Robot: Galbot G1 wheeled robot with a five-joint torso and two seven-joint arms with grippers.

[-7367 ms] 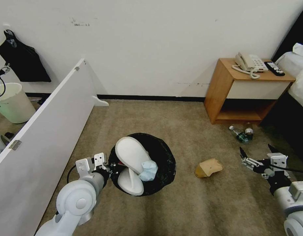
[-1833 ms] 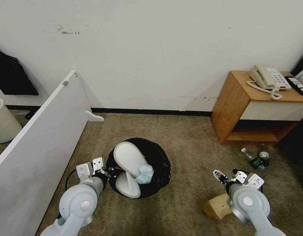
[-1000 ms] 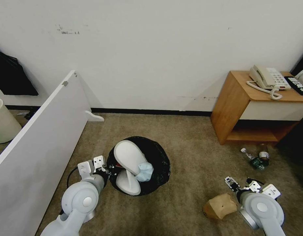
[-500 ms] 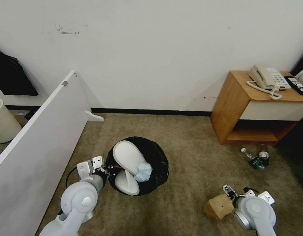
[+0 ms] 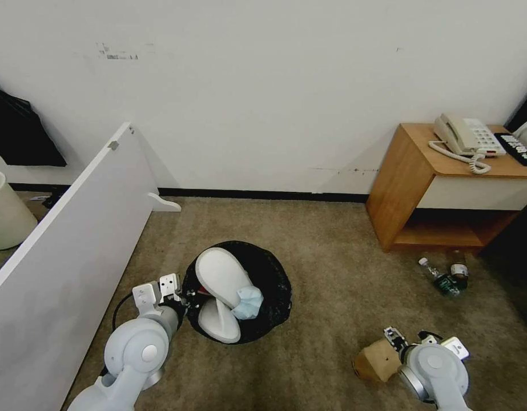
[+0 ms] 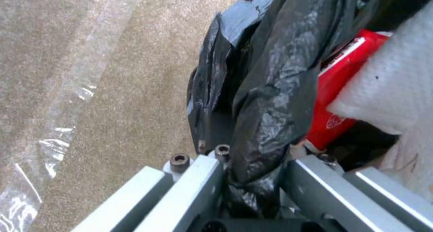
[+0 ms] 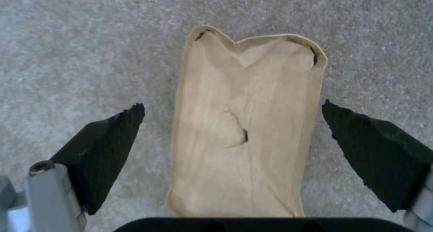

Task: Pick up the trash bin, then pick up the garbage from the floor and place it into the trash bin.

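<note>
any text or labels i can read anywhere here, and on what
None can be read as words.
red packet in the trash bin: white print and a round mark, too blurred.
plastic bottles: labels too small.
phone and remote: key markings too small.
brown cardboard piece: no print.

Pale grey arms, black-padded fingers [image 7: 108,151]

tan carpet [image 5: 326,274], cardboard piece [image 5: 373,361], bottles [image 5: 446,277]
</note>
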